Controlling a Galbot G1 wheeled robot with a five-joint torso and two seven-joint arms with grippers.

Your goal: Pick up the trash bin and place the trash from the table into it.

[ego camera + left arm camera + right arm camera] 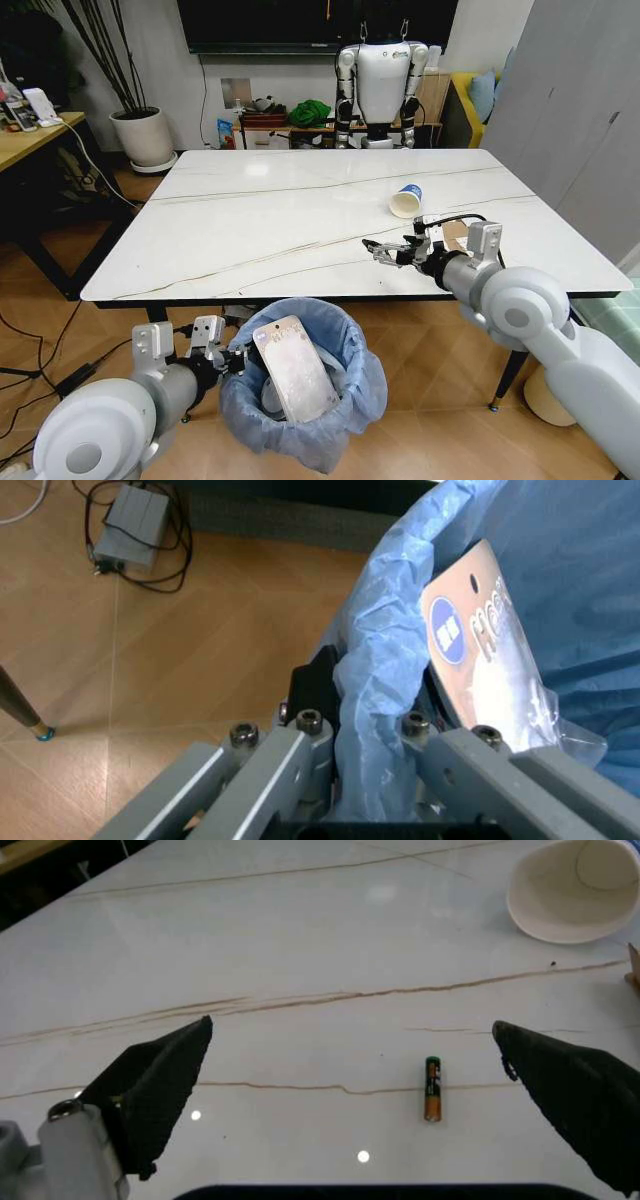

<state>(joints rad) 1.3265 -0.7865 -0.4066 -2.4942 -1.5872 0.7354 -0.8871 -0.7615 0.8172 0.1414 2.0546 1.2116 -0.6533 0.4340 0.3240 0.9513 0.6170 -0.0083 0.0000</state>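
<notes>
While mostly hidden behind the right arm, brown cardboard [455,236] on counter [250,230]; right claw [350,1095] spread over small battery [432,1088], cup [572,889] beyond; left claw [365,731] pinching trash bin [355,390] rim.

2 arms in glossy white-grey rounded shells with round grey joint caps. Left gripper [232,357]: grey metal finger bars, silver hex screws by the jaws, black pad. Right gripper [385,251]: 2 black pointed textured fingers [160,1080], black cable looped behind it, white boxy wrist camera block behind that.
</notes>
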